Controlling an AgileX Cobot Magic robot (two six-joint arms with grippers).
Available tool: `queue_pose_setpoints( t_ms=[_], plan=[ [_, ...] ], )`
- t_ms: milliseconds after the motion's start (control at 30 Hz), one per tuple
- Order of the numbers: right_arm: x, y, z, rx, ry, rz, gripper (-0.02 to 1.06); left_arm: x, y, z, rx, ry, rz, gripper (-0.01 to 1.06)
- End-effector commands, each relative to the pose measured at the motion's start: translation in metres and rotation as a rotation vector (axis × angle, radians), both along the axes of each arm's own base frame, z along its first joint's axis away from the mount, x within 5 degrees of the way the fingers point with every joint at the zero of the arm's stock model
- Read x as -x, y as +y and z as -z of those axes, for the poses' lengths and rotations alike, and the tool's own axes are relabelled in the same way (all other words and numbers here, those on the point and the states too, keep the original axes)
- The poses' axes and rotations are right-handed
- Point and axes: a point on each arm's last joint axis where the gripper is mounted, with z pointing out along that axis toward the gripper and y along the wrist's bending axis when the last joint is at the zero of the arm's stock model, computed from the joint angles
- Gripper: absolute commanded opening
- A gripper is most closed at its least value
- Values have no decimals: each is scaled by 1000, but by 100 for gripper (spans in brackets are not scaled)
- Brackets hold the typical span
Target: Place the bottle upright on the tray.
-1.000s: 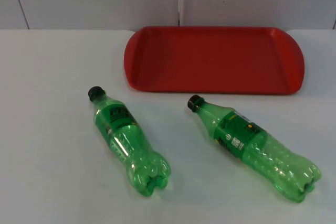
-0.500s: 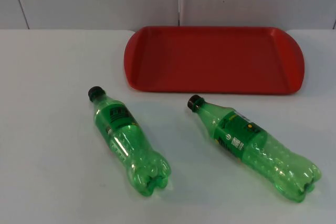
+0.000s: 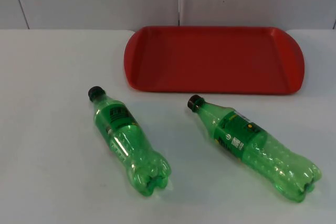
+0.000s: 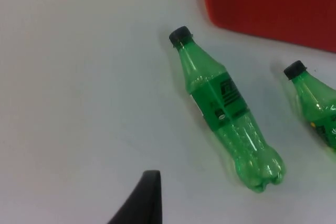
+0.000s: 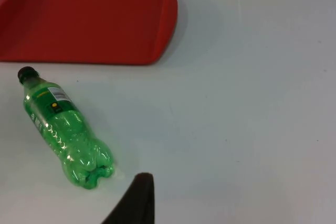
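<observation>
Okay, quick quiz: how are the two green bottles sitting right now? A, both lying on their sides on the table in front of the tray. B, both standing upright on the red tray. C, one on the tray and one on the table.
A: the left bottle and the right bottle both lie on their sides on the white table, short of the red tray.

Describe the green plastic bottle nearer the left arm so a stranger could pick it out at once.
Start at the red plastic tray at the back of the white table. Two green plastic bottles lie in front of it; take the left bottle, in front of the tray's left end. Its label is dark green with black lettering, while the right bottle carries a white patch.
</observation>
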Motion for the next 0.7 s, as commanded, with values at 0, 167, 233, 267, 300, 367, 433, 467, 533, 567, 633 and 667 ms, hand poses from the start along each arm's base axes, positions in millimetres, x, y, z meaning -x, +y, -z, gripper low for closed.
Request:
queue_pose_setpoints(
  t_ms=[0,167,233,267,300,367,433,467,533,567,633,667],
  plan=[
    [0,0,0,-9,-5,4,105,-5,-2,0,16,12,16,105],
    [0,0,0,-9,-5,4,105,-18,-4,7,49,61,16,105],
    [0,0,0,-9,-5,4,105,-23,-5,10,68,77,13,105],
    [0,0,0,-9,-5,4,105,-25,-5,11,75,83,11,105],
    [0,0,0,-9,-5,4,105,-25,-5,11,75,83,11,105],
    [0,0,0,-9,-5,4,105,-30,-6,14,102,97,7,105],
    [0,0,0,-9,-5,4,105,-34,-8,15,135,100,-4,105],
    [0,0,0,-9,-5,4,105,-34,-8,15,135,100,-4,105],
    [0,0,0,-9,-5,4,105,-39,-11,19,155,122,-24,105],
    [0,0,0,-9,-5,4,105,-41,-13,20,155,126,-28,105],
    [0,0,0,-9,-5,4,105,-44,-15,23,153,143,-43,105],
    [0,0,0,-9,-5,4,105,-47,-18,25,142,156,-48,105]
  ],
)
